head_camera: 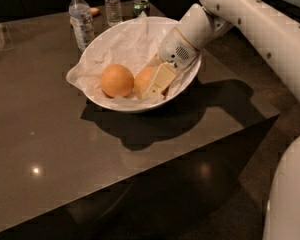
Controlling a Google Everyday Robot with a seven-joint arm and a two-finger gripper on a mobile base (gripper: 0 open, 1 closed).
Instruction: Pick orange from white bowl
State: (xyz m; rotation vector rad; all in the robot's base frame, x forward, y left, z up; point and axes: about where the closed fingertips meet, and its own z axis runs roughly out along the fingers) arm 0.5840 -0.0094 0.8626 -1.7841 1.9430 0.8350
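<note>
The white bowl (124,107) stands on the dark table, lined with crumpled white paper. Two oranges lie in it side by side. The orange (142,79) on the right is the duller one. Its brighter twin (116,80) lies to its left. My gripper (154,84) reaches down into the bowl from the upper right and sits right at the right-hand orange, covering its right side. The white arm (240,14) runs off to the upper right.
Two water bottles (81,19) (111,1) and a can (140,5) stand behind the bowl. A clear glass (2,36) stands at the far left. The table's near edge (190,154) runs diagonally, with dark floor beyond. The robot's white body (290,194) fills the lower right.
</note>
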